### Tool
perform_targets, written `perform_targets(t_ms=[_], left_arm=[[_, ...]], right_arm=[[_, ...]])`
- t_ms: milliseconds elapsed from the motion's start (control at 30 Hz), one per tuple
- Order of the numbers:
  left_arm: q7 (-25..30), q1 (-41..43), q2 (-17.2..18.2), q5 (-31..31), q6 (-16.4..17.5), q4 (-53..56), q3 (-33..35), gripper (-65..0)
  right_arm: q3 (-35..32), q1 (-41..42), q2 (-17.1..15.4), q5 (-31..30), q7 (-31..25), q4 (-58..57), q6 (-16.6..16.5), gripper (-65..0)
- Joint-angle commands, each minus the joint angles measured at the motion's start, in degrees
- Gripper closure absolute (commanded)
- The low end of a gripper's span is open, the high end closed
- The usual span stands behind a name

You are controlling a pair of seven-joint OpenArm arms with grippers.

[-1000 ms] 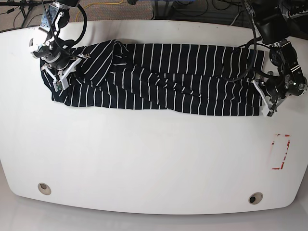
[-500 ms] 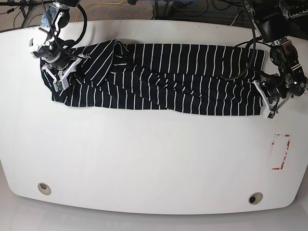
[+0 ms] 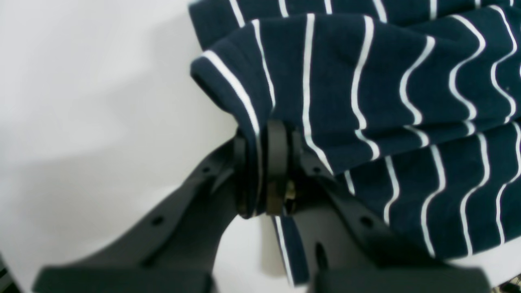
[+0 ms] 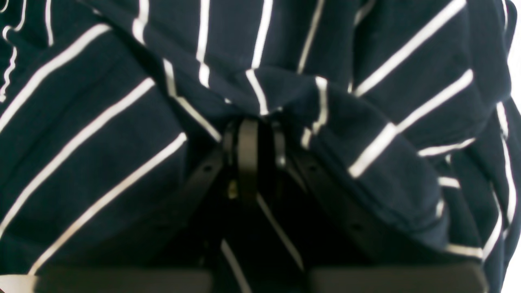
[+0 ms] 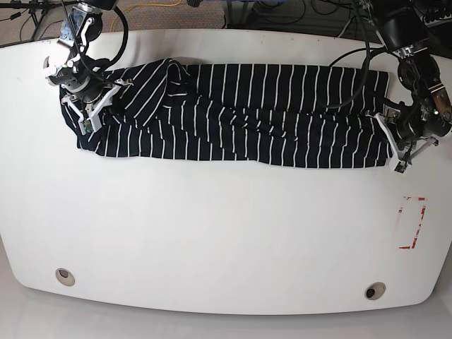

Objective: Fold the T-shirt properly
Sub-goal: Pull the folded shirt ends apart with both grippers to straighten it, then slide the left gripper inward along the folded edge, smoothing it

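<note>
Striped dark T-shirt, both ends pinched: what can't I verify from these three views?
- Base view: the striped dark navy T-shirt hides its own sleeves and collar in the folds; both grip points are too small.
- Right wrist view: right gripper blurred, cloth fills the frame.
- Left wrist view: left gripper; layers pinched unclear.

Left gripper (image 3: 266, 171) fingers (image 3: 277, 162) pinched together, right gripper (image 4: 252, 158) fingers likewise, both arms low, wide apart

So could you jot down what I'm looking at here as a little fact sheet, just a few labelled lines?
Garment: T-shirt, dark with thin white stripes, lying in a long wrinkled band
Surface: white table
Left gripper: shut on the shirt's corner
Right gripper: shut on bunched fabric at the other end
Other: red-outlined mark on the table
</note>
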State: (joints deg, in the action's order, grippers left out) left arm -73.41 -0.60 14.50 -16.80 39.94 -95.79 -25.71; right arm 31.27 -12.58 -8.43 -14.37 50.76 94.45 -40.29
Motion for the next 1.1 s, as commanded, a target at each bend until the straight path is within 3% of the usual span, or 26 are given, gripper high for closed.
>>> perform_targets(t_ms=[0,467,867,1067], left_arm=[[-0.6,0.1,0.9,-0.4,0.1,-3.4,-0.3,-4.2],[-6.5,5.4,2.1,-0.5,0.1,-10.0,-0.3,-4.2],[-6.5,10.0,6.1,-0.4,0.1,-9.7,-0.2,-4.3],[-6.5,11.8,6.4,-0.4,0.1,-9.6,0.0,-4.6]], right_arm=[[0.1,0.1,-0.5,0.4,0.8,0.5,0.3,-4.1],[0.1,0.1,-0.5,0.4,0.8,0.5,0.3,-4.1],[0.2,0.1,-0.5,0.4,0.8,0.4,0.3,-4.1],[0.2,0.1,-0.5,0.4,0.8,0.4,0.3,-4.1]])
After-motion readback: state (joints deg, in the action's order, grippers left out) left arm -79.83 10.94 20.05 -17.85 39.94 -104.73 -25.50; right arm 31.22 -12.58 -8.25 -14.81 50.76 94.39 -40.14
